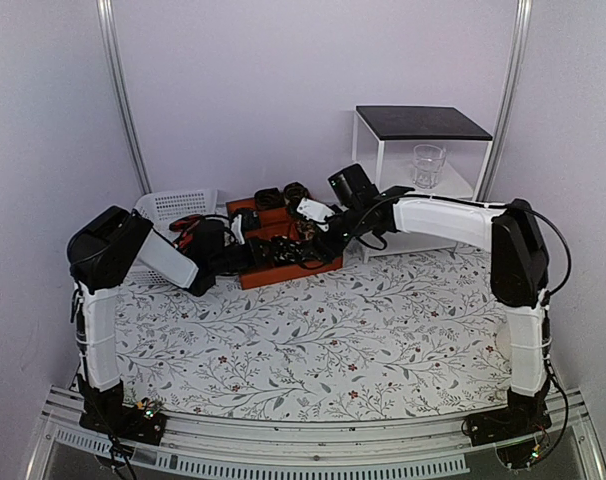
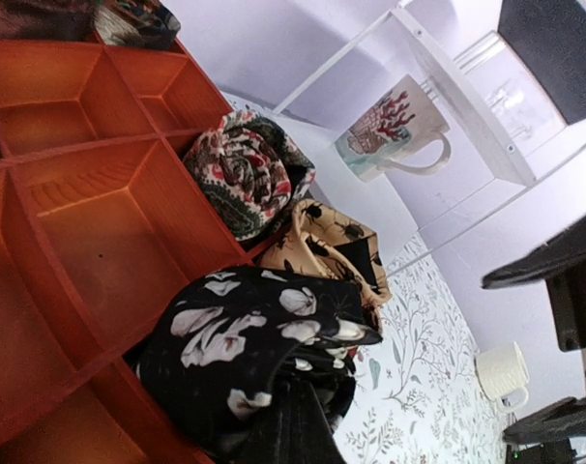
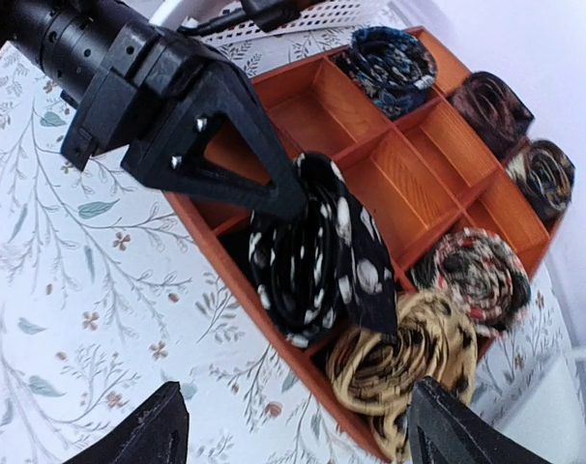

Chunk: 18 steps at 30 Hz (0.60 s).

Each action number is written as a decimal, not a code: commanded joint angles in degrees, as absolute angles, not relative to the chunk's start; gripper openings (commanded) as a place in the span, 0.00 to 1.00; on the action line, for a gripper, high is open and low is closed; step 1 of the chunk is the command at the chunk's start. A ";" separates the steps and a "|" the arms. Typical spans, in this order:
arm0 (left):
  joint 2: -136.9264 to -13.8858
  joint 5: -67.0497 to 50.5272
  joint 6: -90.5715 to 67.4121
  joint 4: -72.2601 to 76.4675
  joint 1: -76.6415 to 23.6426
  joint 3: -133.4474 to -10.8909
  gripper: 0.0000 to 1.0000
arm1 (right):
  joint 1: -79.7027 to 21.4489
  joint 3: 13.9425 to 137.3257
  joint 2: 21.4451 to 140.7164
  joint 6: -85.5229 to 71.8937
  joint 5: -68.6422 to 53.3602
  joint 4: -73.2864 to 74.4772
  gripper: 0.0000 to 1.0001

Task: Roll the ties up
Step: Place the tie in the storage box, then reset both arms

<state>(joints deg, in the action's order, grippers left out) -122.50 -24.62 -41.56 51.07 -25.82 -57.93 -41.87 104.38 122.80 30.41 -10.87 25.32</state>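
A black tie with white flowers (image 3: 312, 251), rolled into a coil, sits in a front compartment of the orange tray (image 3: 274, 319). My left gripper (image 1: 245, 252) is shut on this coil; one of its black fingers (image 3: 225, 135) presses on it, and the coil fills the lower middle of the left wrist view (image 2: 245, 348). My right gripper (image 3: 303, 435) hangs open and empty just above the tray's front edge. Beside the black coil lie a tan coil with black insects (image 3: 399, 362) and a red-and-white paisley coil (image 3: 477, 280). A blue coil (image 3: 395, 58) and two dark coils (image 3: 515, 135) fill back compartments.
A white basket (image 1: 178, 205) stands left of the tray. A white side table with a black top (image 1: 423, 122) stands at the back right, holding a glass (image 1: 428, 165) and a printed mug (image 2: 390, 130). A white mug (image 2: 501, 372) stands on the floral cloth.
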 commanded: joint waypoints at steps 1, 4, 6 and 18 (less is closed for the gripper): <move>-117.21 -25.18 -40.38 47.86 -24.68 -55.87 0.02 | -41.90 97.19 112.31 22.07 -9.44 21.05 0.79; -114.63 -25.55 -40.47 47.37 -24.70 -54.55 0.05 | -42.55 90.29 106.17 18.46 -10.80 16.30 0.78; -113.30 -25.87 -40.56 46.14 -24.70 -54.04 0.09 | -43.21 85.15 101.74 14.61 -11.77 12.57 0.78; -91.29 -21.19 -37.68 27.41 -25.04 -48.66 0.36 | -47.80 70.10 79.04 -15.73 5.63 15.78 1.00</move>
